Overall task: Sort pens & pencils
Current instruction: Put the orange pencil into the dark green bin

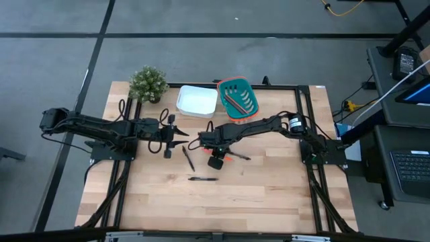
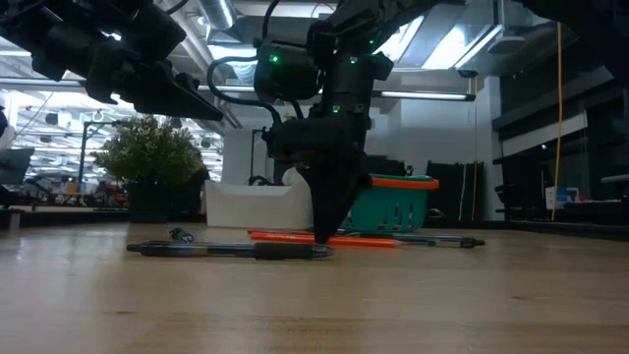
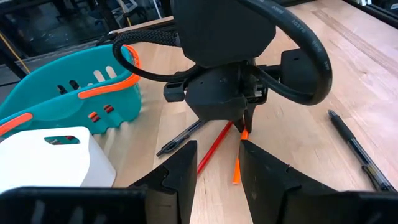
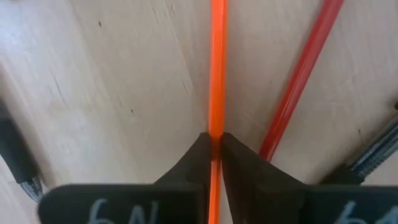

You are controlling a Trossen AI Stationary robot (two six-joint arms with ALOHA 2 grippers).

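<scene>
Your teal basket (image 1: 240,98) sits at the far edge of the bench (image 1: 269,195), and in the high view it already holds several dark sticks and orange-red ones laid side by side; you cannot count them reliably. Just beside it is the white bin (image 1: 197,100), whose inside looks bare from above. A small potted plant (image 1: 148,83) stands further along that same edge. Your right pincer (image 4: 216,144) is down at mid-bench and clenched on an orange-red pencil (image 4: 217,68), which runs straight out from between its fingertips, lying flat on the wood. A second pencil (image 4: 305,68) lies close by, angled away from the first so the two diverge. In the low view both show as a long orange line (image 2: 295,237) flat on the surface. One black pen (image 1: 202,179) lies nearer the front edge, its long axis roughly parallel to that edge; another pen (image 1: 188,158) lies slanted between the two arms. Your left pincer (image 3: 216,163) hovers above the bench with its fingers parted, holding nothing, facing the right arm.
</scene>
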